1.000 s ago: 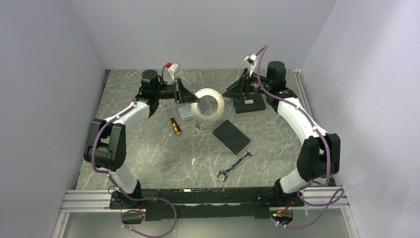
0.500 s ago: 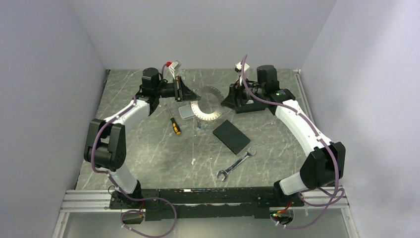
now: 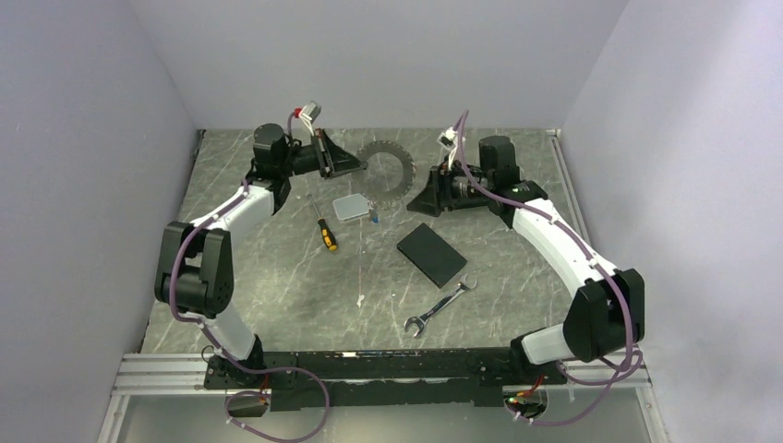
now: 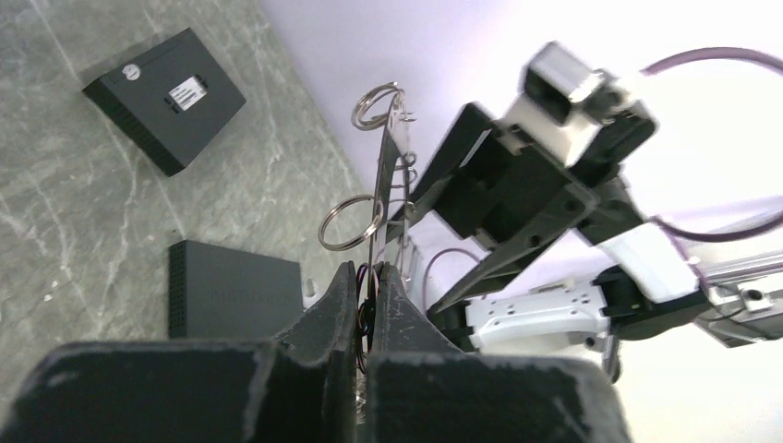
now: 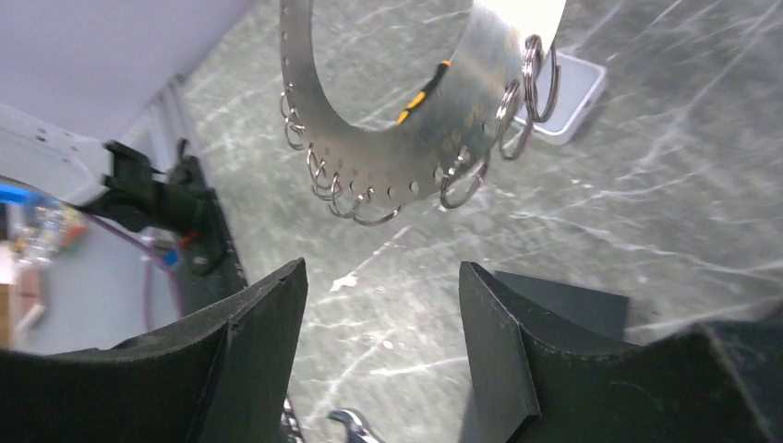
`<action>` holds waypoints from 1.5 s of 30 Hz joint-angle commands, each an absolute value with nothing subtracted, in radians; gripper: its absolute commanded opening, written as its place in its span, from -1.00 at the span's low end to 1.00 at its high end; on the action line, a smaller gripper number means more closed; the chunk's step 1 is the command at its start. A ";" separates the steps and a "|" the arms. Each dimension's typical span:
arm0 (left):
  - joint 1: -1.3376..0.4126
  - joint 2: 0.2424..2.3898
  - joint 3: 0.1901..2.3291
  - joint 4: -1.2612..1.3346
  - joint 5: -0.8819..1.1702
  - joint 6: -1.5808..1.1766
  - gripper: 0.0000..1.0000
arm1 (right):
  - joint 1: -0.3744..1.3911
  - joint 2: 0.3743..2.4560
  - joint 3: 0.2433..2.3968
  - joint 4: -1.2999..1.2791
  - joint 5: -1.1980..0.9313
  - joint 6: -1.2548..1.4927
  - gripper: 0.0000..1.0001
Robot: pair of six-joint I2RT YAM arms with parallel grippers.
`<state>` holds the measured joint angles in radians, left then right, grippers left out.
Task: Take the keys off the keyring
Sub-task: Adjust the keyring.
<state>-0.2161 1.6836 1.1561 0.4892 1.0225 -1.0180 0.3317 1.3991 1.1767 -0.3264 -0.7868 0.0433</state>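
Observation:
The keyring (image 3: 386, 168) is a flat grey metal ring held upright above the back of the table. Its rim is lined with the keys (image 5: 369, 198), which hang like small wire loops from holes. My left gripper (image 3: 356, 166) is shut on the ring's left edge; in the left wrist view its fingers (image 4: 343, 297) pinch the ring, seen edge-on (image 4: 386, 157). My right gripper (image 3: 420, 197) stands open just right of the ring and lower, with nothing between its fingers (image 5: 268, 323). The ring (image 5: 406, 157) hangs beyond them. A small blue piece (image 3: 376, 218) lies on the table.
A small silver box (image 3: 349, 207) and a yellow-handled screwdriver (image 3: 325, 231) lie below the ring. A black flat rectangle (image 3: 431, 254) and a silver wrench (image 3: 440, 304) lie mid-table. A labelled black box (image 4: 166, 97) sits behind the right arm. Walls enclose three sides.
The left gripper has carried the keyring up and toward the back wall, turning it. The right gripper has swung down and away from the back wall, still right of the ring, and opened slightly wider.

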 commanded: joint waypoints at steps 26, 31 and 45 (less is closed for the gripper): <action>-0.159 1.689 1.059 1.006 0.934 -1.355 -1.00 | 0.327 1.588 0.886 1.087 -0.740 1.360 0.04; -0.169 1.683 1.052 0.998 0.936 -1.348 -1.00 | 0.339 1.606 0.909 1.053 -0.718 1.330 -0.10; -0.222 1.705 1.060 0.964 0.932 -1.318 -1.00 | 0.364 1.646 0.926 1.057 -0.684 1.325 -0.55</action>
<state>-0.2104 1.6993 1.0500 0.9302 0.9432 -1.3281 0.3580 1.6386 0.8875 1.0042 -0.7097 1.3354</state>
